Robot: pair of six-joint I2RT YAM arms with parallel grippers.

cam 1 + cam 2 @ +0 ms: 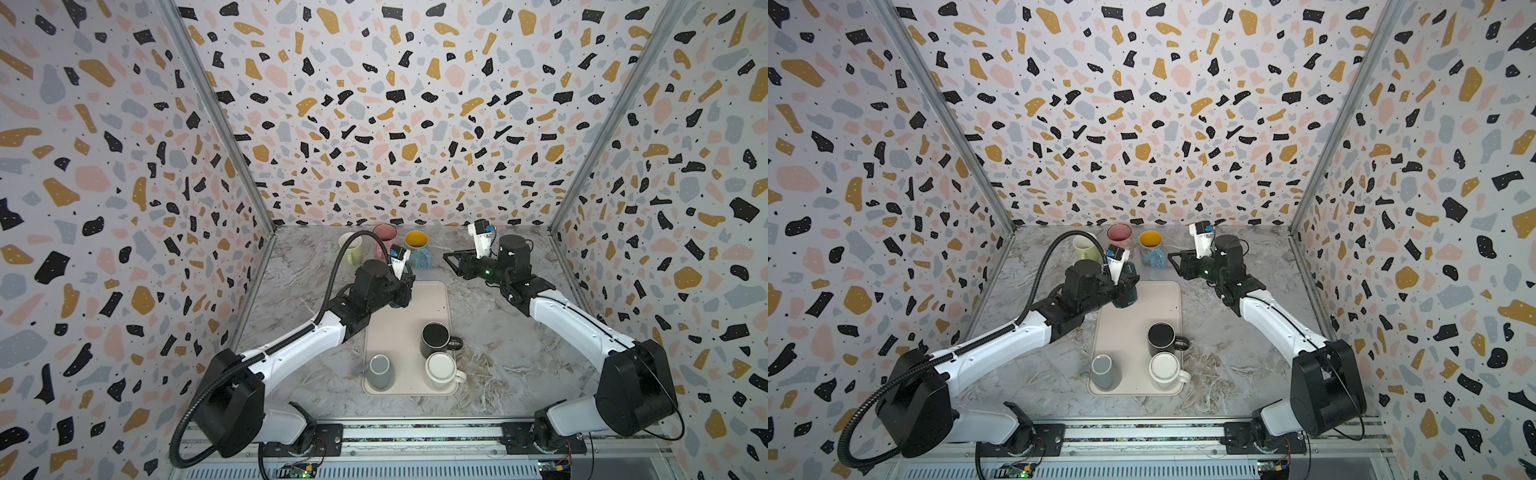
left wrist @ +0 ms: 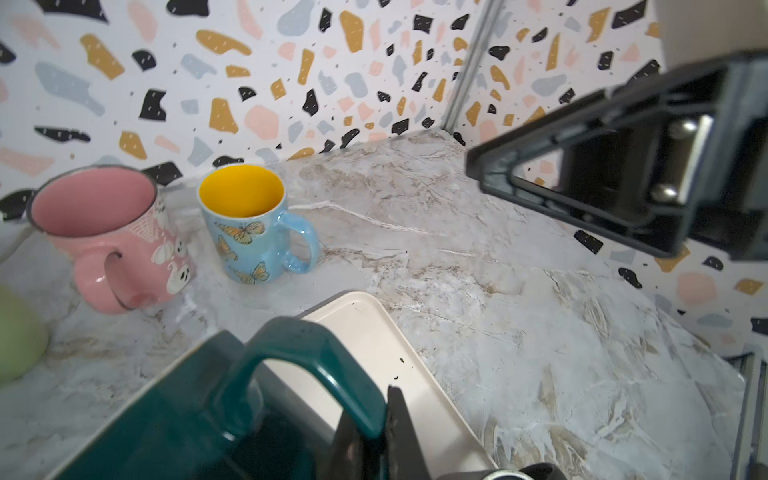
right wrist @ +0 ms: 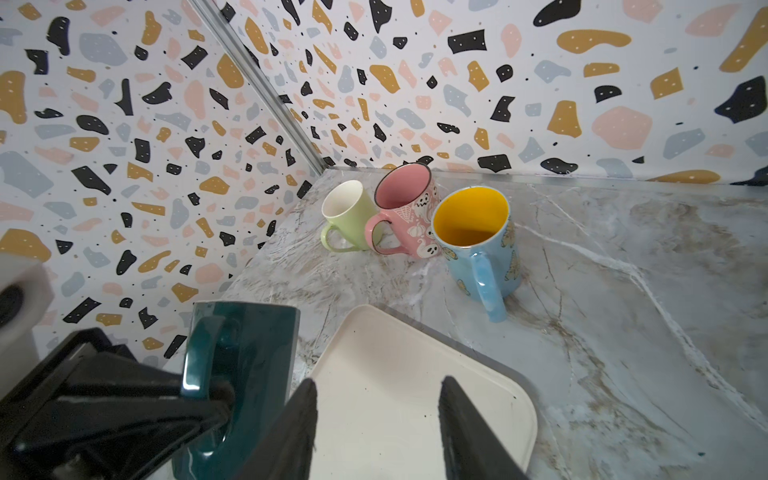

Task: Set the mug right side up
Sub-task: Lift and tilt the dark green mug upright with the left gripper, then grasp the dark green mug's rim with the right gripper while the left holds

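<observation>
Left wrist view — left tool [image 2: 376,419] tight on teal mug [image 2: 187,415] handle

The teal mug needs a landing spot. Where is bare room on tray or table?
Free: the far half of the tray, between the teal mug and black mug; the table right of it. Crowded: the tray's near end, with grey mug and white mug; the back row of mugs.

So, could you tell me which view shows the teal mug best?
The right wrist view: the teal mug shows body and handle. The left wrist view crops it close; both top views show only a sliver.
</observation>
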